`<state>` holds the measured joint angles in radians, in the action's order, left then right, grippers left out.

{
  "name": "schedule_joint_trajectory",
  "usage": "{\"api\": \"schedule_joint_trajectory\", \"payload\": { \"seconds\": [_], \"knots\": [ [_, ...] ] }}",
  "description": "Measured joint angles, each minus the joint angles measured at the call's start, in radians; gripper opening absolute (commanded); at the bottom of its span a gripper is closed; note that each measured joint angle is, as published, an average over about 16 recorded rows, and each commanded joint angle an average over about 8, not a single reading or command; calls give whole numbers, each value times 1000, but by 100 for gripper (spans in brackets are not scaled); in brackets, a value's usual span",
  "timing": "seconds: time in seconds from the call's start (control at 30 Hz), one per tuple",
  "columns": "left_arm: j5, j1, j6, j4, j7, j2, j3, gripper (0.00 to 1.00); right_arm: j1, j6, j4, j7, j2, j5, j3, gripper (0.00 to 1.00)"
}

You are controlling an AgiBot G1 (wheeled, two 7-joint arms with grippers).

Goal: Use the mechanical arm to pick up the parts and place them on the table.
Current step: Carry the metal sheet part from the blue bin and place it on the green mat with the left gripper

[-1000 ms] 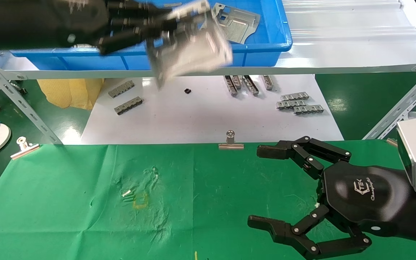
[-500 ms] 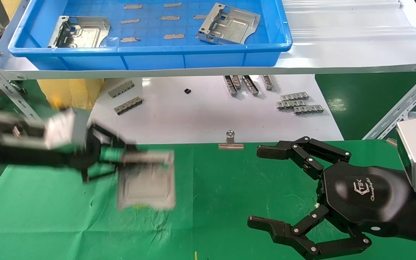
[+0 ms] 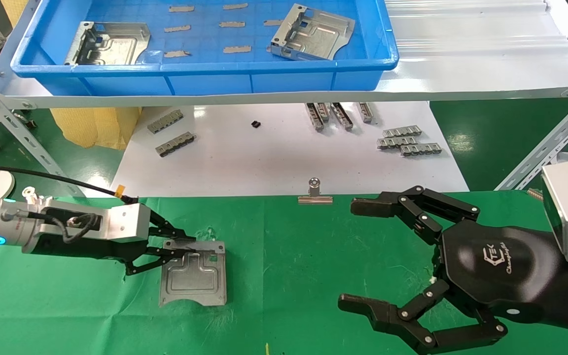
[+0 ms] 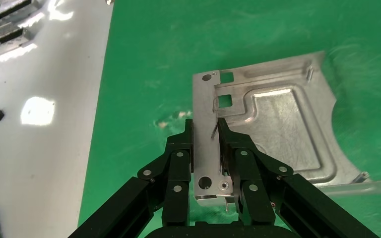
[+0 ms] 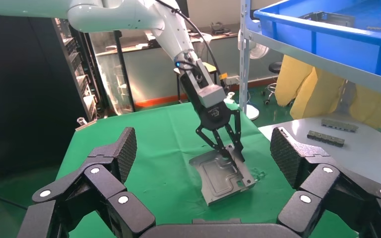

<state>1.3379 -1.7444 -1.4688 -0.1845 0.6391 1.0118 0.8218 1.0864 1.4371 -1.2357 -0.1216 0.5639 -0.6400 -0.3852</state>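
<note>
Silver part (image 3: 194, 274) lies on the green table (image 3: 313, 256) left of centre, its bent far edge pinched by the left gripper (image 3: 178, 248), apparently for release; right gripper (image 3: 387, 256) idles wide open.

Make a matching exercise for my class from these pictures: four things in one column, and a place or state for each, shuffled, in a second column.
Things
1. left gripper
2. right gripper
3. plate on the green cloth
4. blue tray

Places or states
A. on the raised shelf, holding two more plates
B. fingers spread open, holding nothing
C. shut on a plate's edge
D. lying on the table, pinched at one edge

Pairs: 1-C, 2-B, 3-D, 4-A
</note>
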Motion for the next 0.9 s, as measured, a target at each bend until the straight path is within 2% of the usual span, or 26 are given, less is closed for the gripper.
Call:
{"api": "schedule_joint_trajectory", "payload": {
  "seconds": [0.03, 0.4, 0.9],
  "knots": [
    [1, -1, 1, 10, 11, 4, 1, 100, 0, 0, 0, 0, 0, 0, 0, 100],
    [-24, -15, -51, 84, 90, 13, -15, 100, 0, 0, 0, 0, 0, 0, 0, 100],
    [-120, 15, -138, 132, 18, -27, -67, 100, 0, 0, 0, 0, 0, 0, 0, 100]
  ]
}}
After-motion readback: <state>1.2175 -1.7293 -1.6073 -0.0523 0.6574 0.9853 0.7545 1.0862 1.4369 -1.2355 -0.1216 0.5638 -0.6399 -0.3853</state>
